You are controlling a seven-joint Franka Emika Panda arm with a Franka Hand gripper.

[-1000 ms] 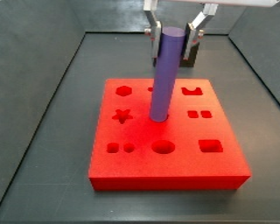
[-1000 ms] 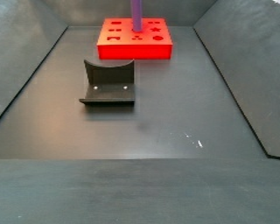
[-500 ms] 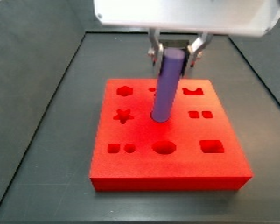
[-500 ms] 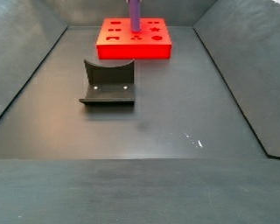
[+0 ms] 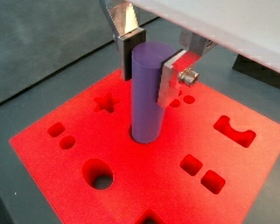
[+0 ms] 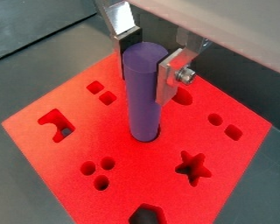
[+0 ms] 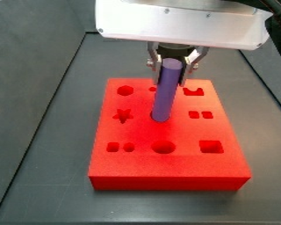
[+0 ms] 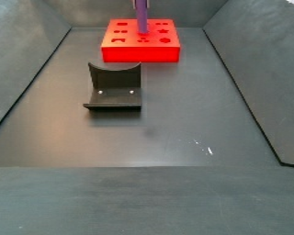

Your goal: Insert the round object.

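The round object, a purple peg (image 7: pixel 165 88), stands upright over the middle of the red block (image 7: pixel 219 163). My gripper (image 7: pixel 171 60) is shut on the peg's upper end, above the block. In both wrist views the silver fingers (image 5: pixel 171 80) clamp the peg (image 5: pixel 147 96) from two sides. Its lower end meets the block's top (image 6: pixel 60 166) at a round hole, and the peg (image 6: pixel 140 92) seems to sit a little way in. In a side view only the peg's lower part (image 8: pixel 141 14) shows above the block (image 8: pixel 142 52).
The block has other cutouts: a star (image 7: pixel 122 115), a hexagon (image 7: pixel 126 90), a large round hole (image 7: pixel 164 147), a square hole (image 7: pixel 211 146) and small paired holes. The dark fixture (image 8: pixel 114 88) stands on the dark floor. Sloped bin walls enclose the floor.
My gripper has come down with the peg. Less of the peg shows above the block, while its lower end stays at the same spot.
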